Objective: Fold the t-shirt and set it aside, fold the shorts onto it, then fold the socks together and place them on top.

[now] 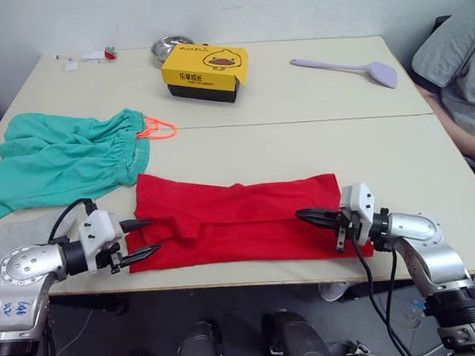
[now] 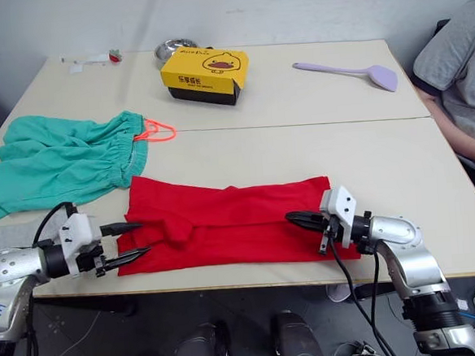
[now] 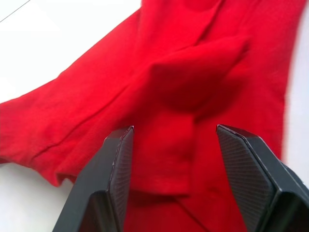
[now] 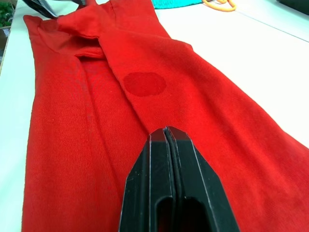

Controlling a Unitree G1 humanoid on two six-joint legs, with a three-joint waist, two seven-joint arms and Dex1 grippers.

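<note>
The t-shirt [image 1: 239, 223] lies as a long band at the table's [image 1: 300, 133] near edge. The left gripper [image 1: 142, 238] hangs partly open over its left end; the right gripper [image 1: 312, 216], fingers pressed together, rests on its right end. Folding the t-shirt seems underway; next, probably, pinch both ends. Beyond its left end lie the shorts [image 1: 61, 158].

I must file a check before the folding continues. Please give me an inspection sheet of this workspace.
Surface: pale table, two tops joined by a seam.
Job's things: t-shirt folded into a long strip at the near edge; shorts spread at left; socks beside left arm.
Clutter: yellow box, metal bowl, lilac spatula.
Grippers: left gripper jaws open at the strip's end; right gripper jaws shut.
Cables: black, along both arms.
Surroundings: person seated at right.
</note>
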